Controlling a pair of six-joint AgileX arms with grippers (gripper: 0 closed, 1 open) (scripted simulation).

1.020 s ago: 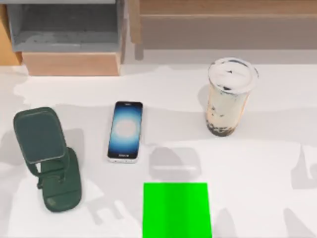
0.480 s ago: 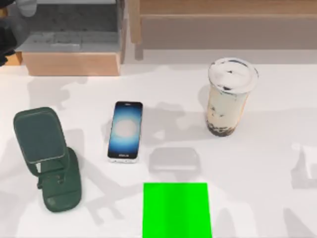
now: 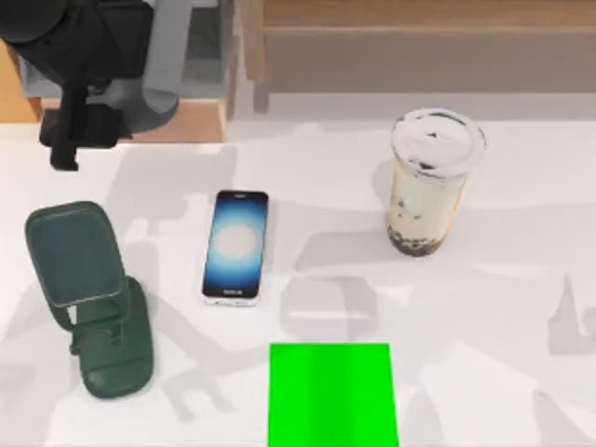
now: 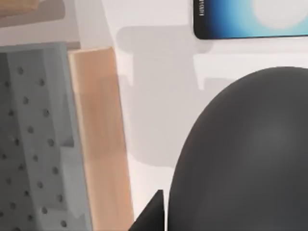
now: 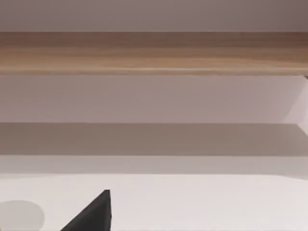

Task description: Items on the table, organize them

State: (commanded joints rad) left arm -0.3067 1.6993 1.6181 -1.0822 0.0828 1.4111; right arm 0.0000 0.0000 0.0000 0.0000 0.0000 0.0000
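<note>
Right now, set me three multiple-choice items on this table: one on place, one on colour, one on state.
1. The smartphone lies:
A. between the green stand and the milk-tea cup
B. on the bright green rectangle
C. under the cup

2. The stand is:
A. red
B. dark green
C. white

3. The cup is:
A. tipped over
B. open-topped
C. upright, lidded

Answers: 1 A, the phone sits with the stand to its left and the cup to its right; 2 B, pad and base are both dark green; 3 C, its lid faces up.
</note>
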